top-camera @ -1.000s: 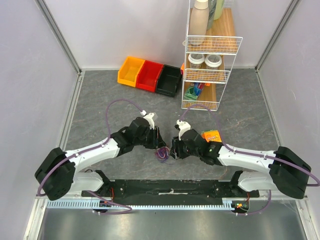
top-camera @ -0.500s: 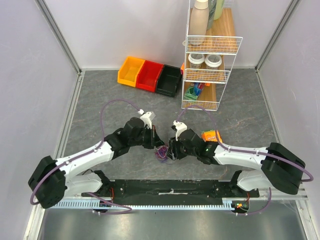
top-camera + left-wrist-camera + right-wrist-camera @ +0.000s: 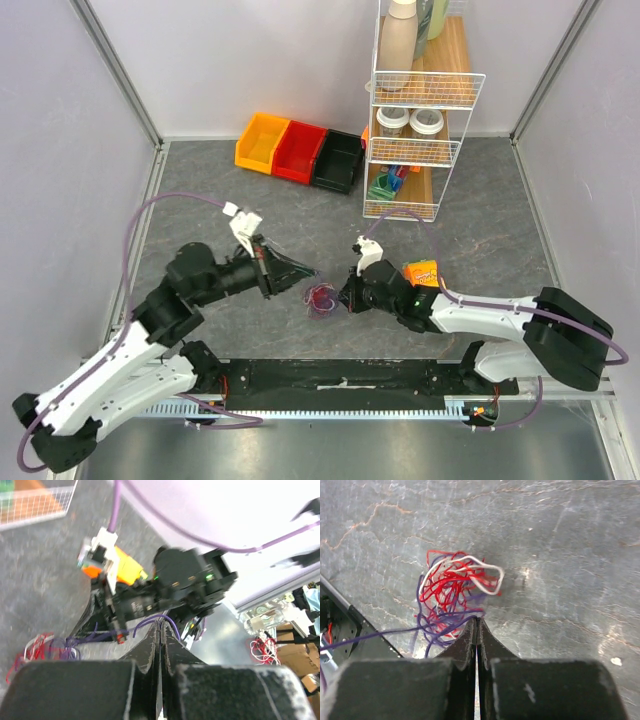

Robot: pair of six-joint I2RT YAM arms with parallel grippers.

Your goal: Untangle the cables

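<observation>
Cables: pulling-apart step. Left tool and right tool beside heap, each pinching purple strand; next, draw apart gently.

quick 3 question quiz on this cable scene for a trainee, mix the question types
1. True or false: the left gripper and the right gripper are both shut.
2. Of the cables, which colour crosses the left gripper's tips? A red, B white, C purple.
3. Which colour of bin sits between the orange bin and the black bin?
Key: 1 true; 2 C; 3 the red bin.
</observation>
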